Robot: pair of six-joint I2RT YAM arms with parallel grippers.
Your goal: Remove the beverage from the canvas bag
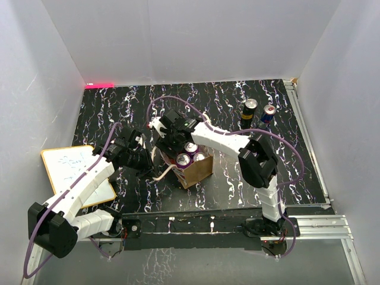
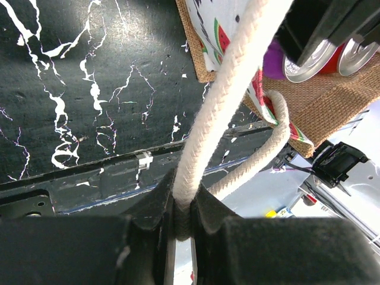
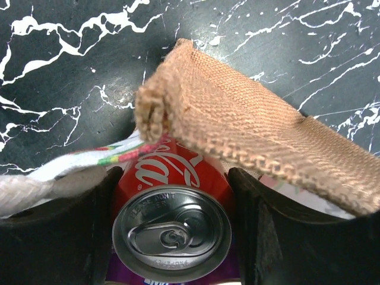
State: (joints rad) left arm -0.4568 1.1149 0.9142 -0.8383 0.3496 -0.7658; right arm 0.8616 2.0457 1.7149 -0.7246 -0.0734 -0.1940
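Observation:
The tan canvas bag stands mid-table with several cans in it. My left gripper is shut on one cream rope handle and holds it taut to the left of the bag; the second handle loop hangs slack beside it. Over the bag's far left corner, my right gripper reaches inside, its fingers pressed on both sides of a red cola can, the beverage. A folded canvas flap leans over that can. Purple cans sit beside it.
Two more cans stand at the back right of the black marbled table. A white board lies at the left under my left arm. Aluminium rails run along the front and right edges. White walls enclose the table.

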